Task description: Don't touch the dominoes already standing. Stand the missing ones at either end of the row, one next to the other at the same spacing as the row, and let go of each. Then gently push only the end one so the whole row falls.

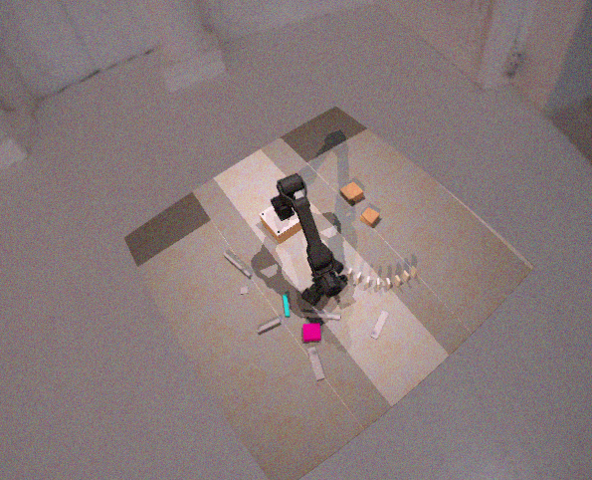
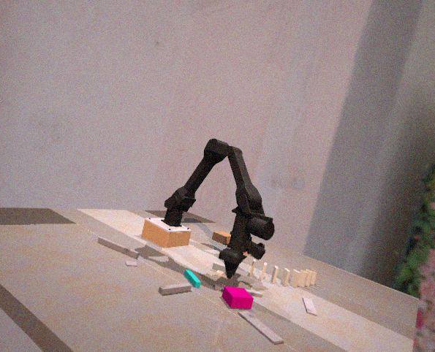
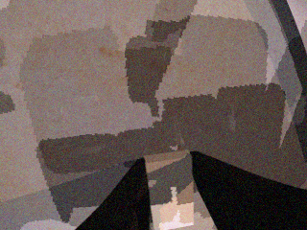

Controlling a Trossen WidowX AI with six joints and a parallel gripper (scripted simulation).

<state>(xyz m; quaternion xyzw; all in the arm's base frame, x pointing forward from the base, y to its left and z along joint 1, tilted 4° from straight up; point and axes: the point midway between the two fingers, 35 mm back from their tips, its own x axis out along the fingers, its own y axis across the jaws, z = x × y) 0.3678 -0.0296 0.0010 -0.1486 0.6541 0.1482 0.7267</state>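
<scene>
Several pale dominoes stand upright in a curved row (image 1: 387,283) (image 2: 294,277), to the right of the arm in the top and exterior views. My gripper (image 2: 229,276) (image 3: 168,163) points down close to the table, short of the row's near end. In the wrist view a pale domino (image 3: 171,192) lies between the two black fingers, which are not against both its sides: the gripper is not shut on it. In the exterior view a pale piece (image 2: 220,273) shows low beside the fingertips. In the top view the arm hides the fingertips and the domino.
A magenta block (image 1: 311,332) (image 2: 237,297) and a teal bar (image 1: 286,305) (image 2: 191,278) lie near the gripper. Grey strips, such as one strip (image 1: 379,324) (image 2: 309,305), lie around. Two orange blocks, one block (image 1: 352,191) and another block (image 1: 370,216), lie beyond the arm.
</scene>
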